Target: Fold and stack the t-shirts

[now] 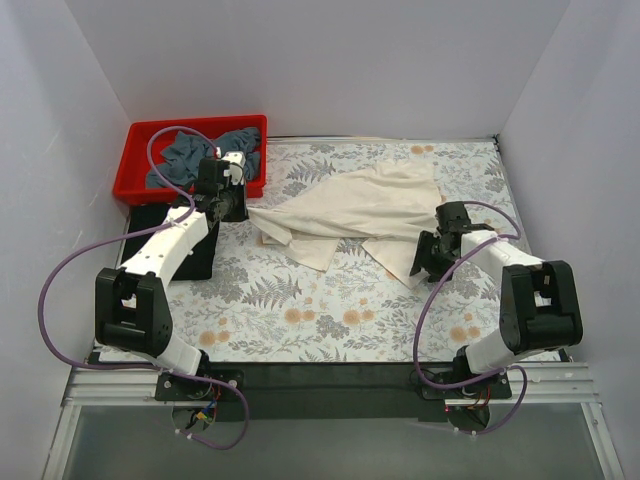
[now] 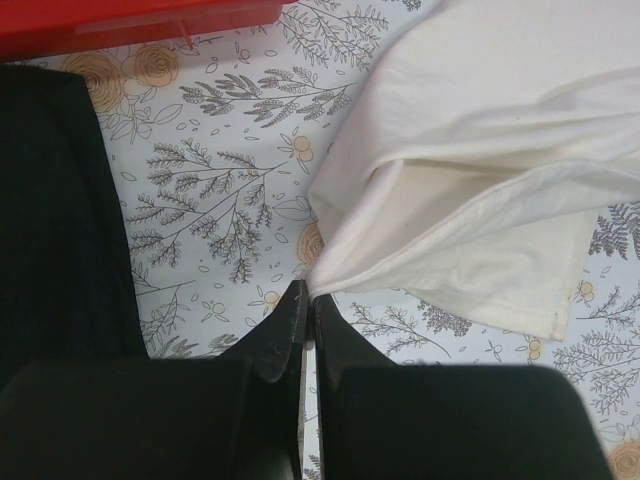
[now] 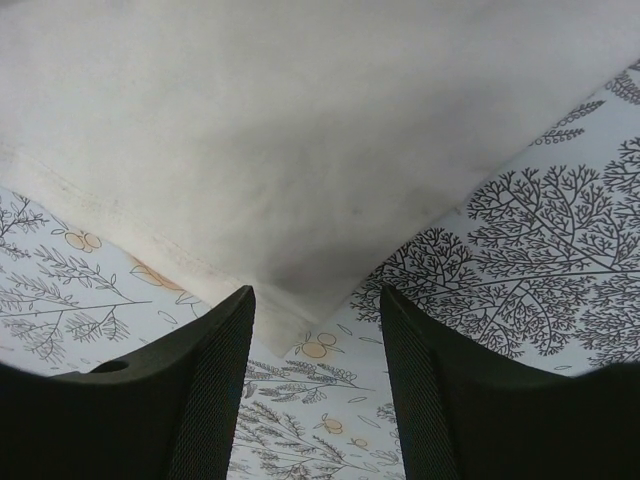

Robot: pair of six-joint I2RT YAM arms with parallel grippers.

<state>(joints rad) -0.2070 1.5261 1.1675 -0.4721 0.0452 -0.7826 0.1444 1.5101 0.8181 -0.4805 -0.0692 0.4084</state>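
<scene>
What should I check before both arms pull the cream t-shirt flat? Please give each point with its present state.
1. Left gripper shut on a corner of the cream t-shirt: ok.
2. Right gripper gripping another corner: not ok; jaws open, the corner lies between them.
3. Shirt spread flat: not ok; crumpled, edges folded over.
4. Black t-shirt and grey-blue t-shirt apart from the cream one: ok; the grey-blue lies in the red bin.
5. How many layers the left pinch holds: cannot tell.
</scene>
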